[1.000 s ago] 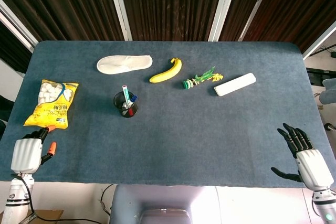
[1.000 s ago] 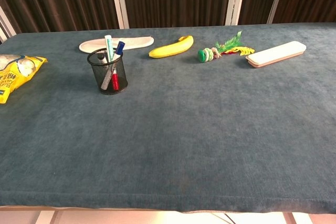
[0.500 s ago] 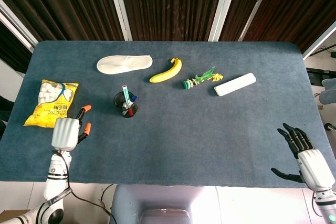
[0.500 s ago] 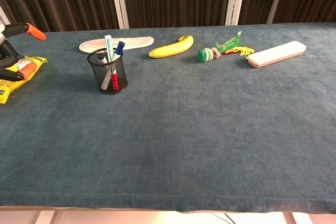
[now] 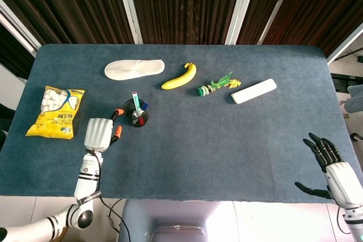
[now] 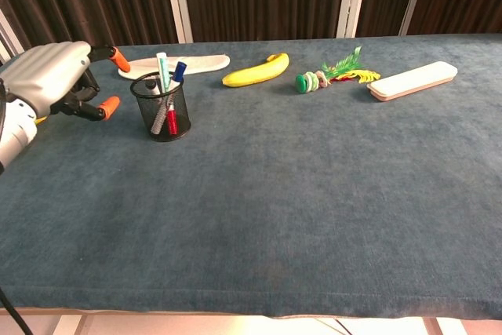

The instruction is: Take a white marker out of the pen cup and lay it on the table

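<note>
Marker (image 6: pixel 162 70): white, green-capped, standing upright in the cup, its top poking above the rim.
Cup (image 6: pixel 163 111): black mesh, on the table (image 6: pixel 314 186), holding other pens too; probably light and easy to tip.
Handling: likely light, stiff, smooth; best pinched near the cap and lifted straight up.
Left hand (image 5: pixel 100 133): just beside the cup, fingers apart, holding nothing.
Right hand (image 5: pixel 334 168): spread, well apart at the table's edge.

Your left hand (image 5: pixel 100 134) is raised over the near-left area, back of hand up, orange-tipped fingers (image 6: pixel 110 103) spread and pointing forward, holding nothing. Your right hand (image 5: pixel 334 168) is raised at the near-right corner, dark fingers splayed, thumb out sideways, empty.
</note>
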`<control>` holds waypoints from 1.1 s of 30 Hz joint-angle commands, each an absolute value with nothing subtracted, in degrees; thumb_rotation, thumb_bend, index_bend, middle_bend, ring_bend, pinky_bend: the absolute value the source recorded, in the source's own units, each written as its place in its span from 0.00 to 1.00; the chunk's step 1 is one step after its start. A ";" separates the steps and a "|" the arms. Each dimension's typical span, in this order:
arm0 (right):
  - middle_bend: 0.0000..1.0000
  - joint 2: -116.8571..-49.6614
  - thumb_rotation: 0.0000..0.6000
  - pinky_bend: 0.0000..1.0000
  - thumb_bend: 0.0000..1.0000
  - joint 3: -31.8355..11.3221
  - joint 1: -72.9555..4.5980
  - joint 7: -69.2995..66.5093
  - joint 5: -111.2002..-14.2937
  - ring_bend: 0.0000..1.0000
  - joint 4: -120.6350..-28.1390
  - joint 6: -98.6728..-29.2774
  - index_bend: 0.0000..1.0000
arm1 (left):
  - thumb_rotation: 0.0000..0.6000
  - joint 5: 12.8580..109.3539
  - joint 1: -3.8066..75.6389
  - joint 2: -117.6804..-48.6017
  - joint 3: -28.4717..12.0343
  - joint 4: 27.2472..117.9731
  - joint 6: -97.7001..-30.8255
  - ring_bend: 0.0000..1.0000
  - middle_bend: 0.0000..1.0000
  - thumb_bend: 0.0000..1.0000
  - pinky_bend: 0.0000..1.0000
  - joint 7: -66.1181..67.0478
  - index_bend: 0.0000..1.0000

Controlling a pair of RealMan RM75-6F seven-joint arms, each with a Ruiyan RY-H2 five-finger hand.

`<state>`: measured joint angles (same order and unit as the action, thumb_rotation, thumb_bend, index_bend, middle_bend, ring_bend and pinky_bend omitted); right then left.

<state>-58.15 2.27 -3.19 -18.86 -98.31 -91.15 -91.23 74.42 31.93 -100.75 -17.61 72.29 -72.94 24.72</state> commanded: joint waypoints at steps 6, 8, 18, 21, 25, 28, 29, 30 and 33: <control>0.05 -57.63 1.00 0.13 0.23 2.30 -3.02 -20.08 -98.55 0.01 -91.08 -91.76 0.06 | 1.00 73.18 35.20 -106.22 -18.92 67.28 -73.72 1.00 1.00 0.39 1.00 25.35 0.36; 0.05 -57.57 1.00 0.13 0.23 2.28 -2.97 -20.30 -98.63 0.01 -91.05 -91.97 0.06 | 1.00 72.99 35.81 -107.23 -19.14 66.20 -73.86 1.00 1.00 0.39 1.00 25.46 0.37; 0.05 -57.17 1.00 0.13 0.23 2.34 -2.80 -21.42 -98.99 0.02 -90.81 -92.58 0.06 | 1.00 73.07 38.74 -111.57 -19.84 59.53 -75.04 1.00 1.00 0.39 1.00 25.00 0.41; 0.05 -57.11 1.00 0.13 0.23 2.39 -2.67 -21.47 -99.06 0.01 -90.86 -92.78 0.06 | 1.00 72.87 39.10 -112.14 -19.80 58.46 -74.98 1.00 1.00 0.39 1.00 24.90 0.42; 0.05 -57.04 1.00 0.13 0.23 2.44 -2.61 -21.52 -99.14 0.01 -90.86 -92.85 0.06 | 1.00 72.79 39.31 -112.61 -19.57 57.68 -75.21 1.00 1.00 0.39 1.00 24.69 0.43; 0.05 -57.03 1.00 0.13 0.23 2.49 -2.60 -21.65 -99.31 0.01 -90.73 -92.92 0.06 | 1.00 72.80 39.44 -112.81 -19.46 57.32 -75.41 1.00 1.00 0.39 1.00 24.43 0.44; 0.05 -57.05 1.00 0.13 0.23 2.50 -2.60 -21.63 -99.34 0.01 -90.73 -92.92 0.06 | 1.00 72.83 39.48 -112.86 -19.45 57.16 -75.53 1.00 1.00 0.39 1.00 24.41 0.44; 0.05 -57.06 1.00 0.13 0.23 2.49 -2.61 -21.63 -99.35 0.02 -90.71 -92.92 0.06 | 1.00 72.86 39.54 -112.92 -19.44 56.98 -75.64 1.00 1.00 0.39 1.00 24.42 0.45; 0.05 -57.06 1.00 0.13 0.23 2.52 -2.61 -21.68 -99.41 0.02 -90.66 -92.95 0.06 | 1.00 72.89 39.73 -113.10 -19.43 56.28 -75.94 1.00 1.00 0.39 1.00 24.54 0.45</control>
